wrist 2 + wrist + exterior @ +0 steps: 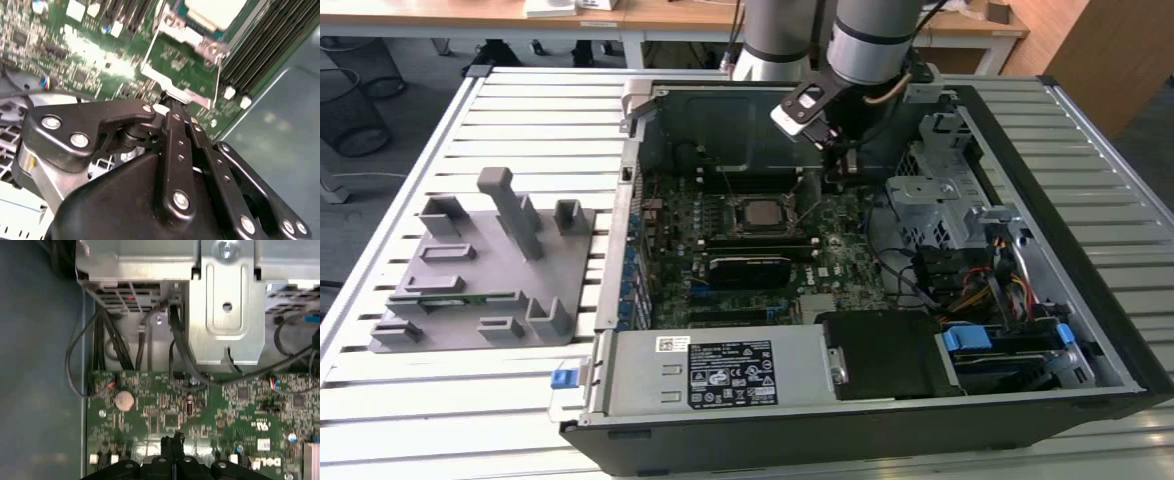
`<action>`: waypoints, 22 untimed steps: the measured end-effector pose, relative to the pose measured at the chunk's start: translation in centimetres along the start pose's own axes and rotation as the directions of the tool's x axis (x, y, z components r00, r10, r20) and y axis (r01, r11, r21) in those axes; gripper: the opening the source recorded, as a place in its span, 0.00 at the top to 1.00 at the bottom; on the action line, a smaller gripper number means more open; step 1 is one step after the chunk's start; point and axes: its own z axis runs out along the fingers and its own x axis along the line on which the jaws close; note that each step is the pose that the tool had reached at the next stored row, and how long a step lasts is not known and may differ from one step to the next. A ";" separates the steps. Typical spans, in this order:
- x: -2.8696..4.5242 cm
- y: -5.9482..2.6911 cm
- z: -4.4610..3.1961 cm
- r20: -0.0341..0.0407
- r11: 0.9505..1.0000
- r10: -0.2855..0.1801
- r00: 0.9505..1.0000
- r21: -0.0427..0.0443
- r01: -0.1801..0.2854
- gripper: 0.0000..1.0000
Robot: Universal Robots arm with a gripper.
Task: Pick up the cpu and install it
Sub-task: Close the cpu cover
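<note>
Fingers (166,447) pressed together above motherboard (240,410), cpu (215,11) in socket (200,45), cut off by second wrist view's edge

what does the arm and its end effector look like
The arm is a thick silver-grey tube with a black band and a pale cable looping at the wrist. The end effector is matte black: linked flat bars pinned with silver screws, narrowing to two slim fingers.
</note>
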 end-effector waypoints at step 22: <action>0.05 -6.76 1.66 0.002 1.000 0.000 1.000 0.000 0.000 0.89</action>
